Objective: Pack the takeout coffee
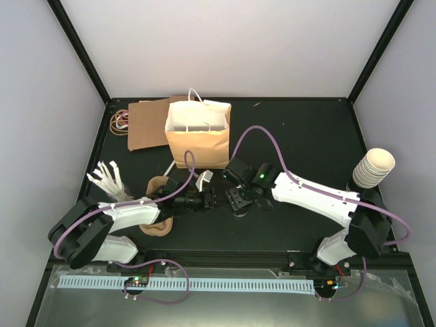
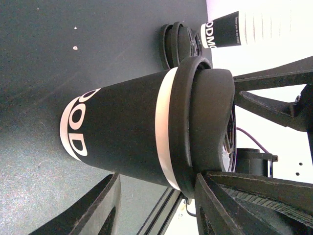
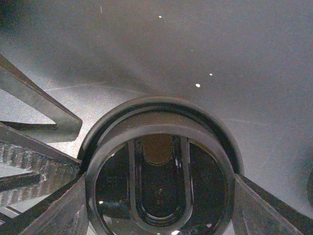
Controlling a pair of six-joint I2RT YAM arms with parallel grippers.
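R gripper is closest to the lens, its fingers either side of the black lid & pressed to its rim, so it looks clamped on the coffee cup from straight above. Cup is upright abt mid-table, a bit nearer the near edge. Its long axis is vertical, pointing up into the R wrist. L gripper faces it level from the cup's left, wrist rolled so its fingers stack along the cup's height, one by the base, one by the lid. They're apart; contact w/ the cup can't be told. The paper bag stands beyond the cup, toward the far edge & slightly left. The pulp tray lies under the L arm, near-left. R arm has the cup, so the carry is prob. its job.
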